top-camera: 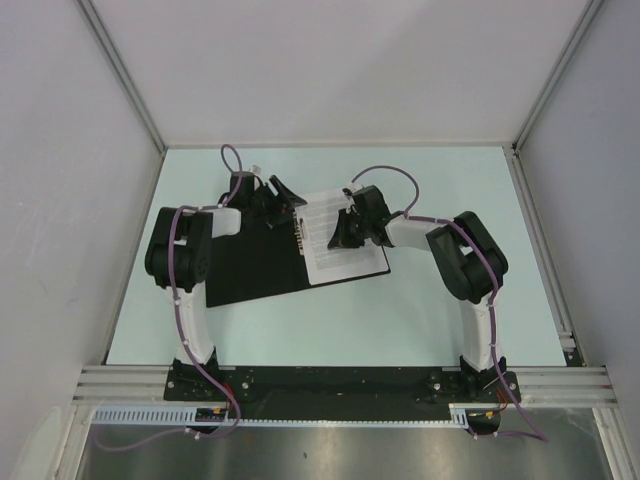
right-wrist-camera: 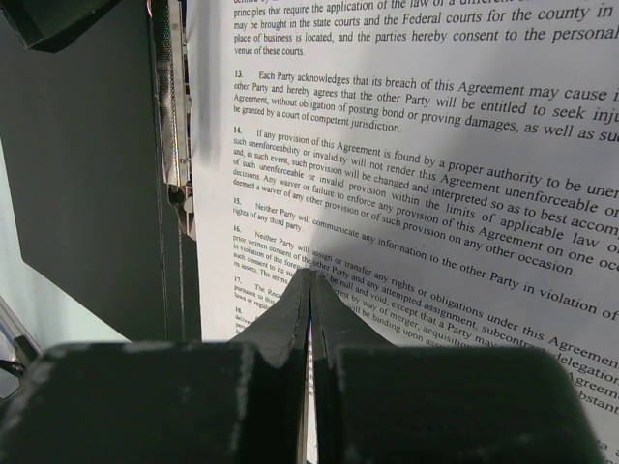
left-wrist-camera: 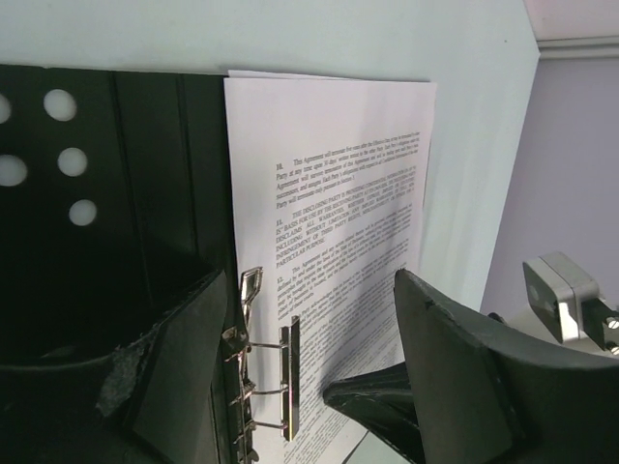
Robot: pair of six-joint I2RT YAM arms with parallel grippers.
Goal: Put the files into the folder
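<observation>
White walls (top-camera: 330, 70) are boxing in a pale green table (top-camera: 440, 310), and the folder (top-camera: 250, 270) is lying open on it, black inside facing up, skewed a little to the edges. The files (top-camera: 340, 265) are lying on the folder's right half, printed side up, with the text running in numbered paragraphs. Their left edge is sitting just beside the metal clip (left-wrist-camera: 266, 377) along the spine.

I am holding my left gripper (top-camera: 285, 195) spread wide above the spine at the folder's far edge. In my left wrist view the clip and the sheet's inner edge are showing between the two fingers, and neither finger is touching them. A row of round holes (left-wrist-camera: 60, 104) is showing in the black cover to the left.

My right gripper (top-camera: 335, 238) is reaching in over the files, its fingers pressed together with no gap and nothing pinched between them. Their tips (right-wrist-camera: 293, 314) are resting on the printed page, partway down the text and clear of the clip. My right arm is crossing the page's right edge and covering part of it from above. One dark finger of my left gripper is poking into the top corner of my right wrist view, close over the spine.
</observation>
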